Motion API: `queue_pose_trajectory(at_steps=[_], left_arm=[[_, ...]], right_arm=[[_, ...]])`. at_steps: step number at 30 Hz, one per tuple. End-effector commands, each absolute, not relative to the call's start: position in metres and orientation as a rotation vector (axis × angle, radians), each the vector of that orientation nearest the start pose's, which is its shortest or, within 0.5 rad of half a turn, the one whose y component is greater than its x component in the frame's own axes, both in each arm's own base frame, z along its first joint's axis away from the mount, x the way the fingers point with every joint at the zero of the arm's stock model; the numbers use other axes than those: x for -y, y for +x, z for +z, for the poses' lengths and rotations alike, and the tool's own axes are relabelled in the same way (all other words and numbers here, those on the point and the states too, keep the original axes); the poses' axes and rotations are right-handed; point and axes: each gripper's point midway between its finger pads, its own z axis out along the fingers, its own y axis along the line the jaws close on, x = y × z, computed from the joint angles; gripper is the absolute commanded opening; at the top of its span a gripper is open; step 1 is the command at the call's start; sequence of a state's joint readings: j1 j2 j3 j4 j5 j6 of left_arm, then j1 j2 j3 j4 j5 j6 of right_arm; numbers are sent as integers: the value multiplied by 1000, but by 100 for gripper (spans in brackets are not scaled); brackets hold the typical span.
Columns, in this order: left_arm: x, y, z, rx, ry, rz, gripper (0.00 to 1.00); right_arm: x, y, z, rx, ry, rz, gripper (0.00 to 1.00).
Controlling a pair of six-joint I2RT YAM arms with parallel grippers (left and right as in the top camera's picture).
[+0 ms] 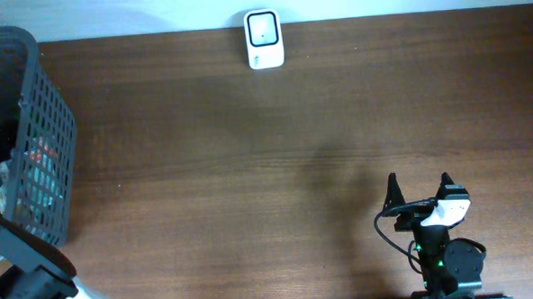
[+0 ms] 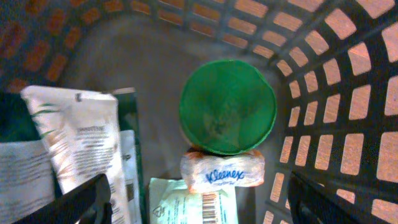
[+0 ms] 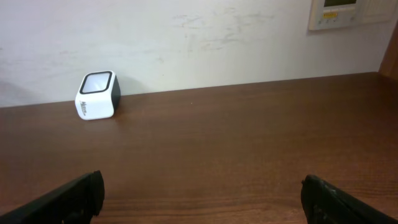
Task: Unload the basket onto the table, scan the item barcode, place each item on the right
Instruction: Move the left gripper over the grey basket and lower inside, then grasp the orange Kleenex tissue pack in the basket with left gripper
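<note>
My left gripper (image 2: 199, 190) hung inside the grey basket (image 2: 348, 106), fingers spread wide, holding nothing. Below it lay a round green lid (image 2: 227, 106), a tissue pack (image 2: 222, 173) touching the lid's edge, a white pouch (image 2: 81, 137) off to one side, and a barcoded packet (image 2: 186, 204) just beside the tissues. My right gripper (image 3: 200, 186) sat well above the table (image 3: 236, 143), fingers spread, empty, facing the white scanner (image 3: 97, 95) by the wall.
</note>
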State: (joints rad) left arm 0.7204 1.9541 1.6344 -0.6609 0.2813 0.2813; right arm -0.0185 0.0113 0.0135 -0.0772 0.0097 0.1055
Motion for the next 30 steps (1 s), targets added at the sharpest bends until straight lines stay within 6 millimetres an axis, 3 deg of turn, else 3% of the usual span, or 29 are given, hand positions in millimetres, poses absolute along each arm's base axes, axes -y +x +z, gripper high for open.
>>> queue_pose_trajectory(at_steps=[1,5,8,13,18,21,25,30], left_arm=[[-292,418,125,-2472,-345,-2,88],[-283,423,107,-2486,-269,-83,88],[-282,422,98,-2504,-278,-101,78],[-278,415,84,-2532,-292,-116,74],[-279,416,83,-2530,-293,-116,44],[-279,417,85,-2528,-292,-114,33],[-286,424,117,-2465,-323,-79,22],[-290,429,209,-2298,-308,35,22]], right_arm=[[4,246,156,-1646,109,69,98],[4,246,156,-1646,109,69,98],[4,246,156,-1646,109,69,98],[4,246,156,-1646,109,69,98],[4,246,156,-1646,109,69,98],[4,246,156,-1646,109,69,98],[4,246,156,-1646,109,69,98],[4,246,156,-1646,109,69,98]])
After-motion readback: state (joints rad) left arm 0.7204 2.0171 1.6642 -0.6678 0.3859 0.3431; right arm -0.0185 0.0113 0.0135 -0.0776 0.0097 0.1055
